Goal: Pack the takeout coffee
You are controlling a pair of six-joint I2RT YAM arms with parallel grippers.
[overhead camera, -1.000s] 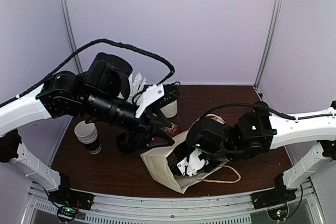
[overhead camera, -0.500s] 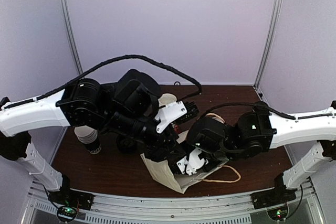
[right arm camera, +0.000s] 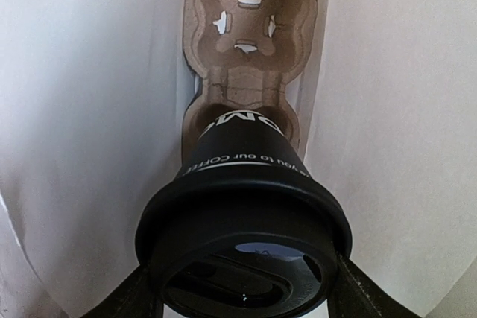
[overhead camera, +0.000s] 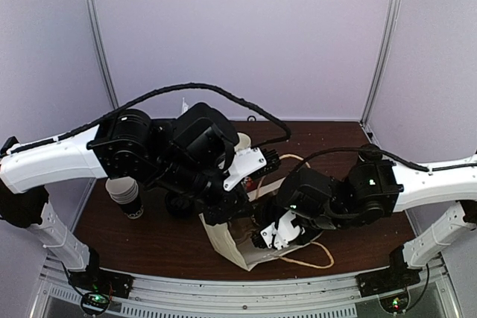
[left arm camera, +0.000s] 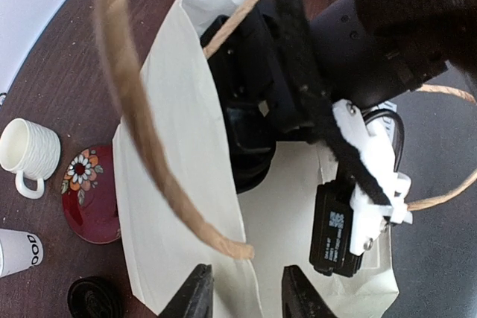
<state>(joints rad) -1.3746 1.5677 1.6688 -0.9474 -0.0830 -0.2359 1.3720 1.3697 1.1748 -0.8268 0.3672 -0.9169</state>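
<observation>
The right jaws are clamped on the lid rim of a black lidded coffee cup [right arm camera: 242, 184] inside the white paper bag [right arm camera: 82, 109]. The cup's base is at the closer pocket of the cardboard cup carrier [right arm camera: 250, 13], which occupies the bag's closed end. The left jaws stand apart at the bag's open rim, near a rope handle [left arm camera: 134, 124]. The bag rests on the bench [overhead camera: 156, 243], with a cream mug [left arm camera: 30, 156] and a red saucer [left arm camera: 88, 197] just beside it.
</observation>
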